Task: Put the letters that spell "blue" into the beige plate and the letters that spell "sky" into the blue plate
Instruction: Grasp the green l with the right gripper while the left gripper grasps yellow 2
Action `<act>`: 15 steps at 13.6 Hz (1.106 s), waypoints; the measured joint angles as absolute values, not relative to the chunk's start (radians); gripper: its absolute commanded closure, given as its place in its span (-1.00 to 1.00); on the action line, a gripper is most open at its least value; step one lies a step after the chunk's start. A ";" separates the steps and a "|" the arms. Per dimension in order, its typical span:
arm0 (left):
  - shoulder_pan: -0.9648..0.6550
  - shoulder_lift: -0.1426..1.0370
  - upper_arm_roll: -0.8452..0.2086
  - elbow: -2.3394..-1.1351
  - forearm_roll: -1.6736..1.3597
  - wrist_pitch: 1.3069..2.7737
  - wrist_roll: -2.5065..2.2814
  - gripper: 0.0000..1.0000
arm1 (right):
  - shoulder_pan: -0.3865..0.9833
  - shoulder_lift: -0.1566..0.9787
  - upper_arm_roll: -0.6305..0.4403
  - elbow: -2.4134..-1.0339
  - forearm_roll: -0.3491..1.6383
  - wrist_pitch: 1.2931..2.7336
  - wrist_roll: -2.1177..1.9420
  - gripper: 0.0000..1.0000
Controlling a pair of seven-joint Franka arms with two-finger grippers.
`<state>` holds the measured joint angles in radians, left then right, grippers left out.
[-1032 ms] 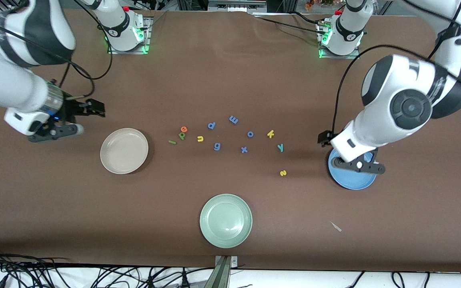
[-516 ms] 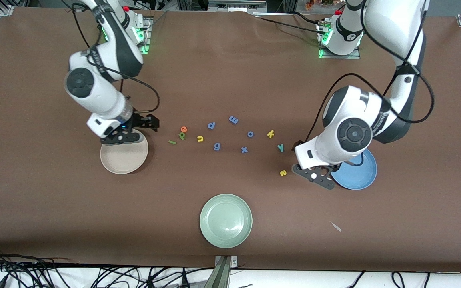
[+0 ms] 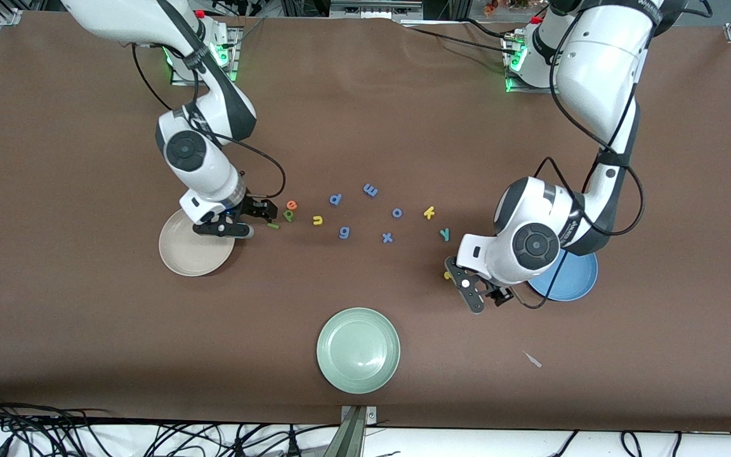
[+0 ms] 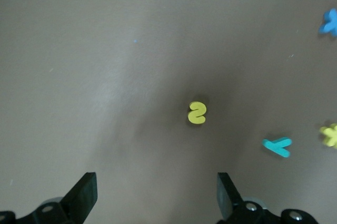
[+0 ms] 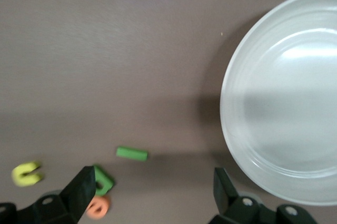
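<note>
Beige plate (image 3: 183, 257) empty; right gripper (image 3: 231, 227) has swung in over its rim, jaws wide, thin green l (image 3: 273, 225) just beside. Left gripper (image 3: 467, 287), wide too, came off blue plate (image 3: 578, 279) (also empty) to yellow s (image 4: 197, 113) on bench — first picks imminent

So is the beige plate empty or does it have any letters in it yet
Empty. The beige plate shows a bare inside in the front and right wrist views; the green l lies on the table beside it.
</note>
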<state>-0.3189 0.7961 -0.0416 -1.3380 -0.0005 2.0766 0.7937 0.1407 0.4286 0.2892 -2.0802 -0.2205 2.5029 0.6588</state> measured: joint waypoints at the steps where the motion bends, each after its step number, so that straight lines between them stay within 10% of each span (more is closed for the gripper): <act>1: -0.326 0.815 -0.044 -1.338 -0.001 2.105 0.827 -1.00 | 0.141 0.458 0.296 -2.080 -0.280 2.523 0.720 -0.96; 7: -0.385 0.876 -0.046 -1.337 -0.001 2.155 0.888 -0.98 | 0.144 0.485 0.309 -2.078 -0.314 2.553 0.792 -0.91; 15: -0.381 0.898 -0.044 -1.336 -0.011 2.182 0.959 -0.48 | 0.160 0.557 0.313 -2.064 -0.344 2.608 0.822 -0.85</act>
